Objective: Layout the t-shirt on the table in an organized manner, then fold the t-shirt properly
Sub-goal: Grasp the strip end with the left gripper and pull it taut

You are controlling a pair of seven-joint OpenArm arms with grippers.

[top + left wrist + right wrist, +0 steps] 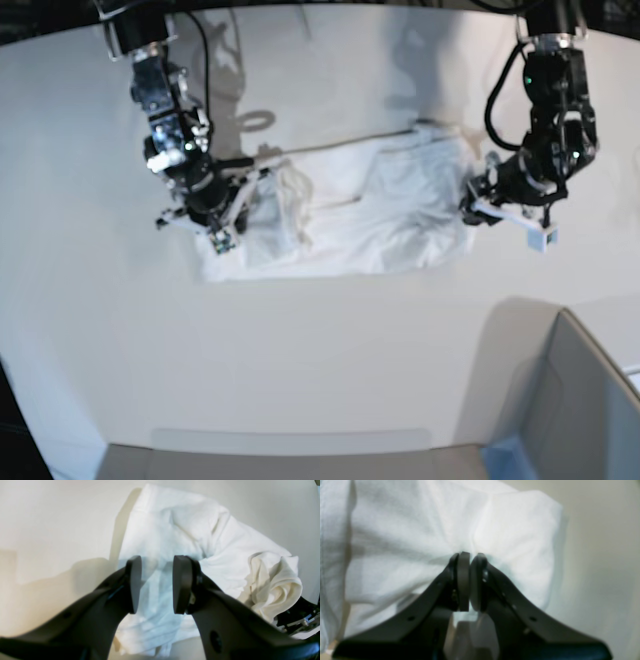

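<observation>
T-shirt [350, 215] bunched mid-counter [320, 360], between both arms. Right claw [470, 580] at nine o'clock pinched shut on cloth; left claw [156, 585] at three o'clock parted, gripping nothing, poised over the hem: best re-pinched near the edge, then drawn outward evenly. Plain white surface, grey box corner [580, 400] at five o'clock.

I read this as a robot lab or test bench: two black arms [170, 120] hang over the bare white table [330, 350] with its curved edge, cables trailing from them. A grey box-like corner piece [580, 410] sits at the table's near corner, and I see no household furnishings.
</observation>
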